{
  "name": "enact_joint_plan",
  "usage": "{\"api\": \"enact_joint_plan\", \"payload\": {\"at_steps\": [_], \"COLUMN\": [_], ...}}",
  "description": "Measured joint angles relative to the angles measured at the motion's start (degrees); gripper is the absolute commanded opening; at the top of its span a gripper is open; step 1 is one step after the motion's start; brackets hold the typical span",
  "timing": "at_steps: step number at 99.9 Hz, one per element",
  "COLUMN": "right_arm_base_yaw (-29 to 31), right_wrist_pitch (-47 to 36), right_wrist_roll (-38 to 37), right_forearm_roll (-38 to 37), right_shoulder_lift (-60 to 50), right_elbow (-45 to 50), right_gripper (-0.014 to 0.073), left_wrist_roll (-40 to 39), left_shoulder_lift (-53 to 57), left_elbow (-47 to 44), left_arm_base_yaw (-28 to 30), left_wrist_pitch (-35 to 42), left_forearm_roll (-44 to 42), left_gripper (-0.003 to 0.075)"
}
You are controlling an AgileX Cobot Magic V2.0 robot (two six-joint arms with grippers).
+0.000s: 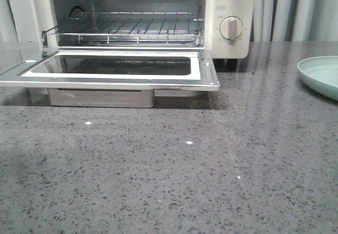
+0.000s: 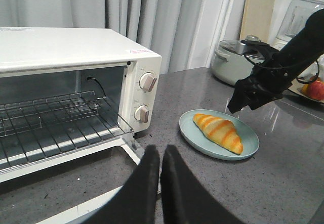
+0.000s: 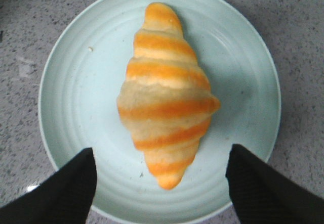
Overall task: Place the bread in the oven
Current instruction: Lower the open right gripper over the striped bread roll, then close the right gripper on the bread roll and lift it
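Black padded fingers of the right gripper [image 3: 159,183] sit wide apart at the lower corners of the right wrist view, holding nothing, with the tail end of the striped golden-brown and cream croissant-shaped bread [image 3: 164,95] lined up in the gap between them. That roll lies lengthwise in the middle of a pale mint-green round plate [image 3: 71,82], not touched by either pad as far as I can see.

Over on the other side, the left gripper [image 2: 161,155] at the bottom centre of its view is pinched closed on nothing, just hanging over the dropped door.

Further out, the cream-white countertop toaster oven [image 2: 76,47] fills the left half of the left wrist view, door flat down, bare wire rack [image 1: 127,28] in the upper left of the front view. Plate sits on the grey speckled stone counter [image 1: 169,181] just beside the oven's knob side.

So I'd call this the pre-grasp step. Next move probably needs the right arm to drop lower, straddle the roll across its narrow width and squeeze gently, since glossy crust looks slippery.
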State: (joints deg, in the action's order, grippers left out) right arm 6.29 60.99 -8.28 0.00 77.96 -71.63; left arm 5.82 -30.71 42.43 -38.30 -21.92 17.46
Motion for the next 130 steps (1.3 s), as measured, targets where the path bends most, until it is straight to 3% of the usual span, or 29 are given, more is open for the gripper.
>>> {"api": "enact_joint_plan", "payload": {"at_steps": [44, 81, 91, 111, 130], "right_arm_base_yaw": [0.0, 0.0, 0.0, 0.0, 0.0], "right_wrist_pitch": [-0.3, -1.7, -2.0, -2.0, -2.0], "right_wrist_roll": [0.0, 0.0, 0.0, 0.0, 0.1], "right_forearm_roll": [-1.4, -1.6, -1.6, -1.6, -1.6], "right_shoulder_lift": [9.9, 12.0, 12.0, 12.0, 12.0], "right_elbow": [-1.3, -1.3, -1.3, -1.3, -1.3], "right_gripper": [0.0486, 0.0477, 0.0360, -0.0060, -0.0071], "left_wrist_roll": [0.0, 0.0, 0.0, 0.0, 0.0], "left_shoulder_lift": [0.0, 0.0, 0.0, 0.0, 0.5], "left_elbow": [0.0, 0.0, 0.0, 0.0, 0.0], "left_arm_base_yaw": [0.0, 0.0, 0.0, 0.0, 0.0], "left_wrist_pitch": [0.0, 0.0, 0.0, -0.1, -1.0], "left_forearm_roll": [0.0, -0.1, -0.5, -1.0, -1.0], "left_gripper": [-0.0022, -0.0022, -0.0022, -0.0022, -0.0022]}}
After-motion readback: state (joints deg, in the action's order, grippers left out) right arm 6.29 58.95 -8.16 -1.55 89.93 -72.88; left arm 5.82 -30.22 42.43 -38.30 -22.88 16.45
